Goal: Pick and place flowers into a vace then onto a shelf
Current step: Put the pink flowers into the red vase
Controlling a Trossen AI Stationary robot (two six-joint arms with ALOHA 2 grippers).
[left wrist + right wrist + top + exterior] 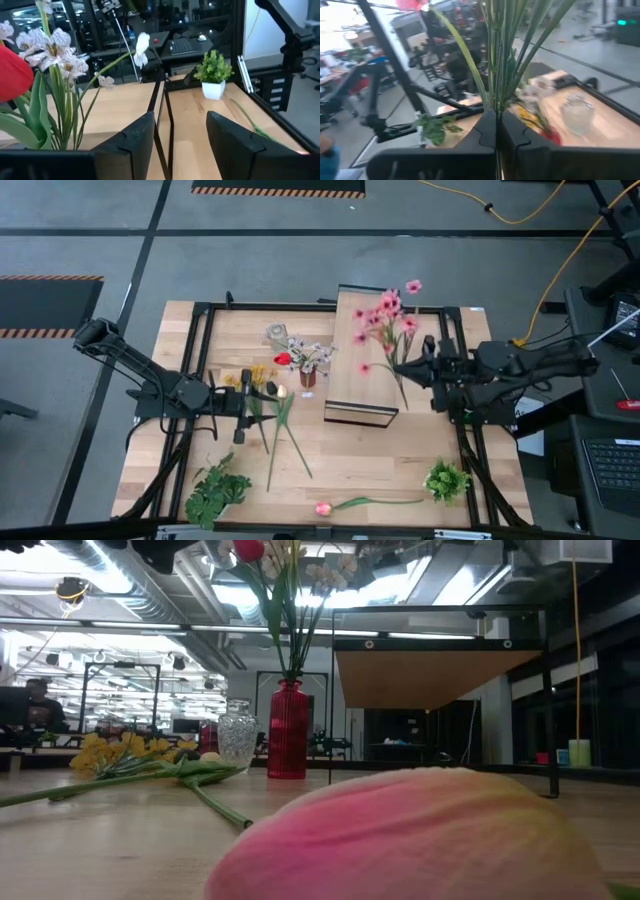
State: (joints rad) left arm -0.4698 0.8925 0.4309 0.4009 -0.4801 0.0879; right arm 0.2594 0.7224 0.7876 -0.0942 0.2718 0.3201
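My right gripper is shut on a pink blossom spray whose blossoms hang over the light-wood shelf. My left gripper is open and empty beside the yellow daisies lying flat on the table. The clear glass vase stands upright behind them; it also shows in the low view. A red cylinder holds a red tulip and white sprigs. A pink tulip lies by the near edge. My right gripper pinches the spray's bundle of thin green stems between its two fingers. The fingers come from the table's right and lie across the stems. The stems rise out of the fingers, and the lower stem end sticks out past them, off the tabletop.
A leafy green bunch lies near left and a small potted green plant stands near right. Long green stems lie in the table's middle. The black frame rails run along both sides of the table.
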